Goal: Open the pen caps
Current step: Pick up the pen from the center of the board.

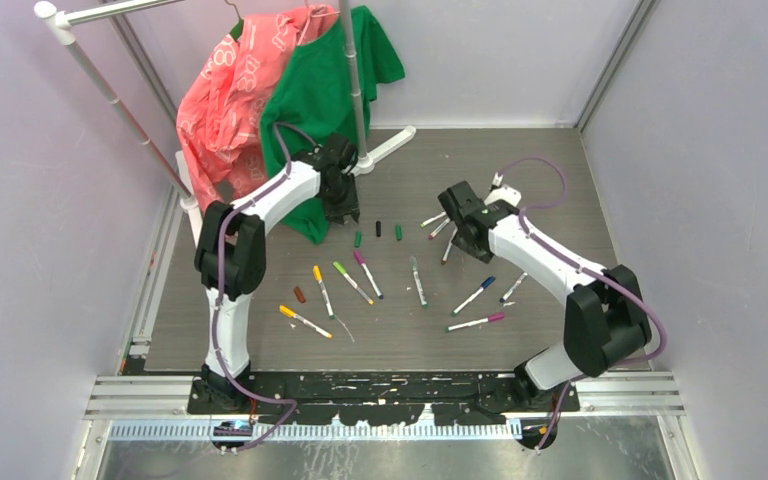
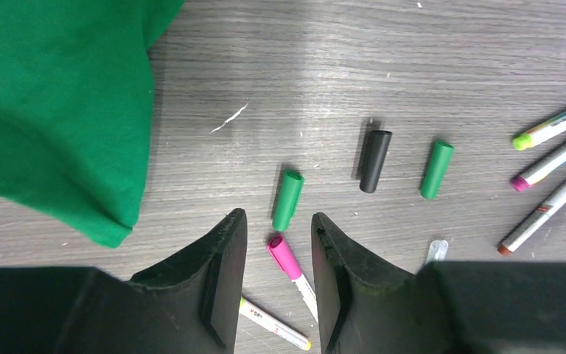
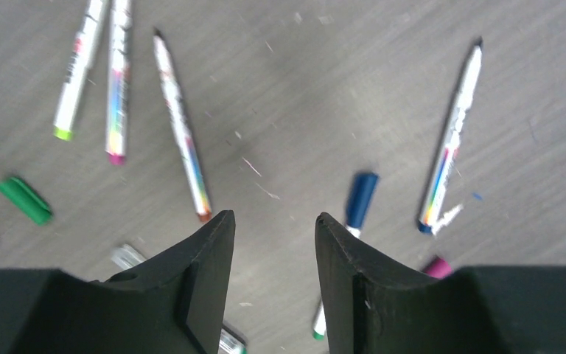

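In the left wrist view the left gripper is seen released at the bottom centre with nothing clasped. Three loose pen caps are laid on the table at mid-frame: a green cap just above the gripper, then a black cap and a second green cap to the right. The right gripper is likewise parted and empty at the bottom of its view, a blue-capped pen lying just right of it.

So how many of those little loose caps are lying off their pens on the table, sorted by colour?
Short green plastic caps and: 2
Short black plastic cap: 1
Short brown plastic cap: 1
Total loose caps in view: 4
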You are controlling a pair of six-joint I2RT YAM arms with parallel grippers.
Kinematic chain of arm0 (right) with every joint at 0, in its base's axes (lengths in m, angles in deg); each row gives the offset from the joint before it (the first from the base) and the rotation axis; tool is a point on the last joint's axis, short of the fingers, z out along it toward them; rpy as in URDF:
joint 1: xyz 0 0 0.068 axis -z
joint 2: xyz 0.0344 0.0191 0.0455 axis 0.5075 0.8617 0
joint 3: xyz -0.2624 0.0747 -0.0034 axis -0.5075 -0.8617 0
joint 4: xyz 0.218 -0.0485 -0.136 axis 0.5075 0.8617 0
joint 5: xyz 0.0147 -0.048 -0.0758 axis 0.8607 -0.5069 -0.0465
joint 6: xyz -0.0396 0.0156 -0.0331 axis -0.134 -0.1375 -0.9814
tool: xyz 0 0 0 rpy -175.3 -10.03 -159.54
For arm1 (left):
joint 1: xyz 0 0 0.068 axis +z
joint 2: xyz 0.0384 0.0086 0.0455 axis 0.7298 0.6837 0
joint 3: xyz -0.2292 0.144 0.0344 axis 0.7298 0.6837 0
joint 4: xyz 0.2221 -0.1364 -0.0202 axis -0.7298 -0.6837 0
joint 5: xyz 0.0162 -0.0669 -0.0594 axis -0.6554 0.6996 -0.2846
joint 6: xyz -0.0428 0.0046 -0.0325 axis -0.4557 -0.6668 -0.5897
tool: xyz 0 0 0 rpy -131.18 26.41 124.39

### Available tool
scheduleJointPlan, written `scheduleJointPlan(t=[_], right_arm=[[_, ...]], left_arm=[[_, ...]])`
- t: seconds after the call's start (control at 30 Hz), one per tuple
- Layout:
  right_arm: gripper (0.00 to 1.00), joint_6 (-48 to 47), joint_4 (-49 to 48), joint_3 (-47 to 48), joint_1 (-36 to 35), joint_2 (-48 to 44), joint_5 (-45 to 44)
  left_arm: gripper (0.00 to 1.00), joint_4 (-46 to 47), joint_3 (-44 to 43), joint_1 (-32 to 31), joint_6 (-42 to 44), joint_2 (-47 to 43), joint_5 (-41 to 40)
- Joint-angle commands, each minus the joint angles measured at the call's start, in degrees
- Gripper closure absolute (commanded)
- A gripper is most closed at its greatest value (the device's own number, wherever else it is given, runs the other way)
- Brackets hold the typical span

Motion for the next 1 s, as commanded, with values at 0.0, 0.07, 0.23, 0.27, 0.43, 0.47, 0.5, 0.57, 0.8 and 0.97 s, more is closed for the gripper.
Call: scheduleJointPlan(t=[0.0,0.07,0.23,0.27,0.43,0.47,0.5,0.57,0.8,0.97], right_arm=[[0.5,8.03,5.06,-5.31,-3.63,-4.89,-2.34],[0.51,10.59,5.9,-7.39,-5.49,-5.98,-2.65],[0.51,16.51,7.22,-10.89,-9.52,-6.89,-2.92],[0.51,17.32,7.2,-11.48,-10.03,-6.98,-2.79],[0.51,19.55,6.46,-13.6,-10.86,-6.66,-2.36],[0.51,19.94,6.34,-13.86,-10.99,-6.57,-2.23],[0.51,20.38,6.39,-14.13,-11.2,-6.45,-2.14],[0.52,21.29,6.15,-14.72,-11.59,-6.47,-1.93],[0.52,22.92,2.48,-17.88,-11.93,-4.96,-0.25],[0.52,23.02,-0.72,-19.28,-11.93,-2.23,0.85]], left_arm=[[0.62,-0.11,0.3,0.22,0.94,-5.65,-0.94],[0.62,0.15,1.1,0.22,1.02,-6.24,-0.62],[0.62,0.23,2.76,0.23,1.52,-7.05,-0.49],[0.61,0.47,3.25,0.22,1.47,-7.38,0.89],[0.62,1.08,5.22,0.22,1.83,-8.94,1.31],[0.62,1.13,5.49,0.22,1.85,-9.2,1.44],[0.62,1.09,5.79,0.22,1.83,-9.48,1.57],[0.62,1.13,6.43,0.22,1.76,-10.12,1.85],[0.62,1.81,8.41,0.23,1.07,-11.63,3.13],[0.62,2.15,9.38,0.22,1.17,-12.38,3.65]])
